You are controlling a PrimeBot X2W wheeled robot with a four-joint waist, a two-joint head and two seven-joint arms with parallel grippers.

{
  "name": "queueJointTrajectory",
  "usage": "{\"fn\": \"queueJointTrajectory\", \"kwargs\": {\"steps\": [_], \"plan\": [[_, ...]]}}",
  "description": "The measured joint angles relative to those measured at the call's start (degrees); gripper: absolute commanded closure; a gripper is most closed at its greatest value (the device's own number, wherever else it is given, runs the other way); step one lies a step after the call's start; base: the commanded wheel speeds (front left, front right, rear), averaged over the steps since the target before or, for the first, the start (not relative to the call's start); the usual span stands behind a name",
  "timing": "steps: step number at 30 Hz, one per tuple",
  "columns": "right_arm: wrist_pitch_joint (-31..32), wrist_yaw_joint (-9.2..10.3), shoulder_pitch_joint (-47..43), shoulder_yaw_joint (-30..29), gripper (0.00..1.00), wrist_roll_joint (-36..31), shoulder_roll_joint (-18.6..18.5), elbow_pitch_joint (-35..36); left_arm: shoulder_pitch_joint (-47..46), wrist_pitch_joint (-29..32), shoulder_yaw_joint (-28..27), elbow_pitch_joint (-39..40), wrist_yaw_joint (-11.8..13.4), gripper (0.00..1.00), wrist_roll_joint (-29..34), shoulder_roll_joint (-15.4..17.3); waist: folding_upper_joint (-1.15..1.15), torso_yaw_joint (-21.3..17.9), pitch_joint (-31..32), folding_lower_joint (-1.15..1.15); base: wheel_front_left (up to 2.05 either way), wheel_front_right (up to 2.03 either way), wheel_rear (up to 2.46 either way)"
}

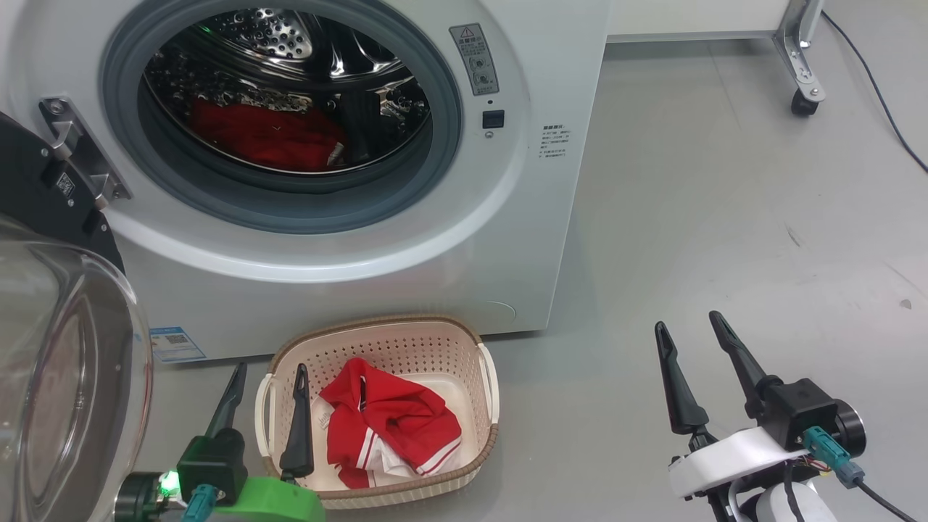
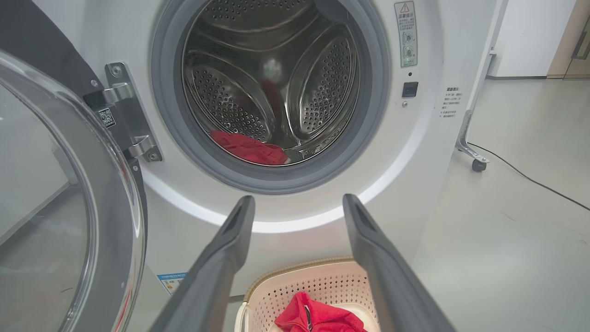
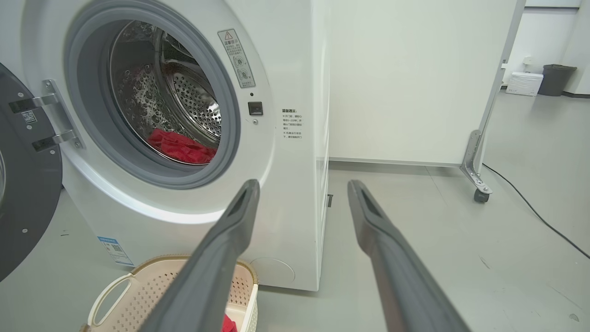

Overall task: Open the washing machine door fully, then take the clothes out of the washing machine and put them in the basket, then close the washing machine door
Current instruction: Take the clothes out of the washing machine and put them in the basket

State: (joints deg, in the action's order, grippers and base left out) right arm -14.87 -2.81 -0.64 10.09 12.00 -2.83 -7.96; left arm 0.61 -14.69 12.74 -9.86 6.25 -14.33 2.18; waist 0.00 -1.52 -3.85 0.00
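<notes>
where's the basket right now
In the head view the basket sits on the floor at lower centre-left, just in front of the washing machine, holding a red garment; the open left gripper shows at its left rim.

- I see a smooth grey floor (image 1: pixel 725 217) carrying everything.
- The washing machine (image 1: pixel 507 181) stands on it.
- The basket (image 1: pixel 384 330) sits on the floor just before the machine's front.
- Farther right, a wheeled panel foot (image 1: pixel 803 101) and a black cable (image 1: pixel 881 101) rest on it.

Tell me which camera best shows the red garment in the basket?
The head view: the whole red garment lies in the basket, white stripes visible. The left wrist view catches its top; the right wrist view, a sliver.
</notes>
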Motion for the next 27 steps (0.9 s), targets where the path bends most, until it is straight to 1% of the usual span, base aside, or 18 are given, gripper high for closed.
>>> {"fn": "queueJointTrajectory", "kwargs": {"steps": [6,13,18,25,27], "plan": [[0.0,-0.07,0.01,1.42,0.0,0.0,0.04,0.47,-0.02,0.59,-1.26,-0.46,0.01,0.0,0.4,0.05,0.0,-1.0,-0.91,0.0,0.0,0.0,0.0],[0.0,-0.15,0.21,2.1,0.0,0.0,0.04,1.3,-1.27,2.97,-2.45,-2.25,0.02,0.0,0.09,0.1,0.0,-2.48,-3.03,0.0,0.0,0.0,0.0],[0.0,-0.62,1.14,2.76,0.0,-0.01,0.04,2.16,-5.83,5.47,-2.43,-4.34,0.03,0.0,-0.27,0.12,0.0,-3.55,-5.44,0.0,0.0,0.0,0.0],[0.0,-0.65,3.9,2.92,0.0,-0.01,0.03,3.97,-14.11,10.66,-1.44,-8.65,-0.09,0.0,-0.62,0.4,0.0,-4.92,-10.02,0.0,0.0,0.0,0.0],[0.0,-0.65,4.58,2.93,0.0,-0.01,0.03,4.27,-16.77,12.32,-1.48,-10.14,-0.68,0.0,-0.58,1.02,0.0,-5.31,-11.5,0.0,0.0,0.0,0.0]]}}
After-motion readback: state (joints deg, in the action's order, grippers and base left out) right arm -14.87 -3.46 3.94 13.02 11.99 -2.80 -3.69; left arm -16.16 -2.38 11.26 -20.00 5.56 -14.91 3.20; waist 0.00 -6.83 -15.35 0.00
